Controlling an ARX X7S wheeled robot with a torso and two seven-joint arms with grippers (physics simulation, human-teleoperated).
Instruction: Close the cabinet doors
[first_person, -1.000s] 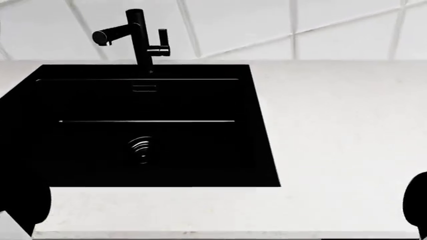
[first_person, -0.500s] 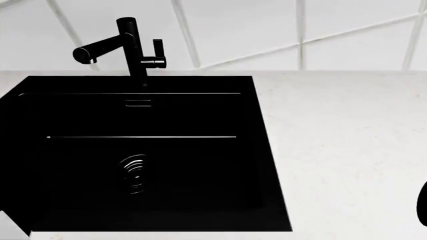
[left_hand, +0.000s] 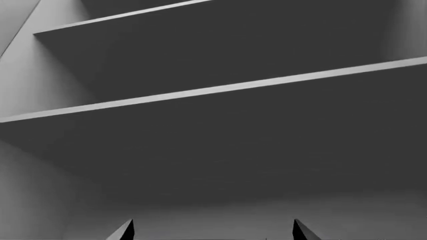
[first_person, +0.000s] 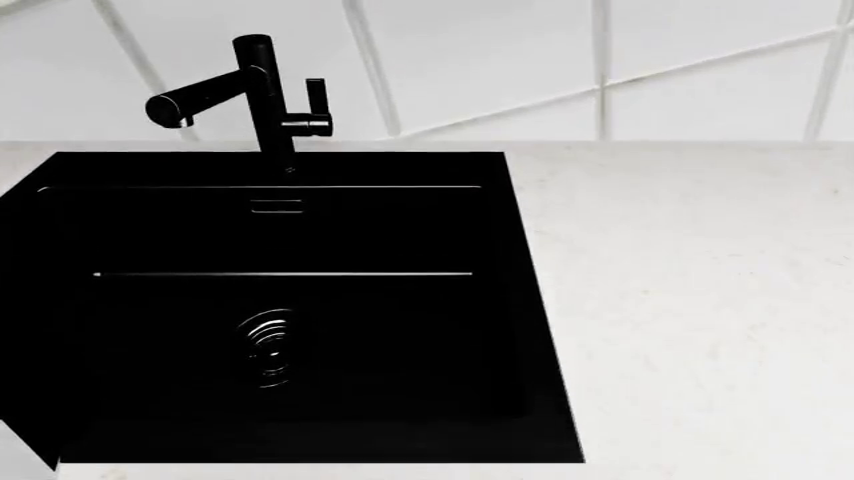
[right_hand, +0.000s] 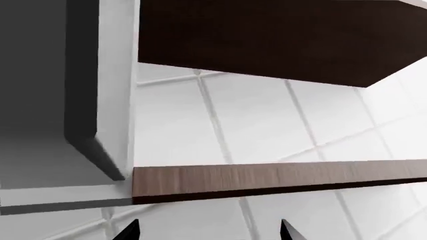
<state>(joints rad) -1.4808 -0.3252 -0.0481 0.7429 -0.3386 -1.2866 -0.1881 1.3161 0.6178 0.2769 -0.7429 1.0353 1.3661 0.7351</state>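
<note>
Grey shelves (left_hand: 220, 90) of an open cabinet fill the left wrist view, yet the cabinet doors show no moulded face anywhere; I judge they hang swung out to either side, above what the head view covers, and the upright pale panel (right_hand: 115, 100) near the right gripper (right_hand: 208, 231) may be one door's edge, though I cannot tell. That gripper and the left gripper (left_hand: 212, 232) both have fingertips spread, holding nothing; against half a second ago the sink (first_person: 280, 310) sits unchanged, while the dark shape at the head view's right edge is gone

No readable text, labels, brands, numbers or signs in any view.
</note>
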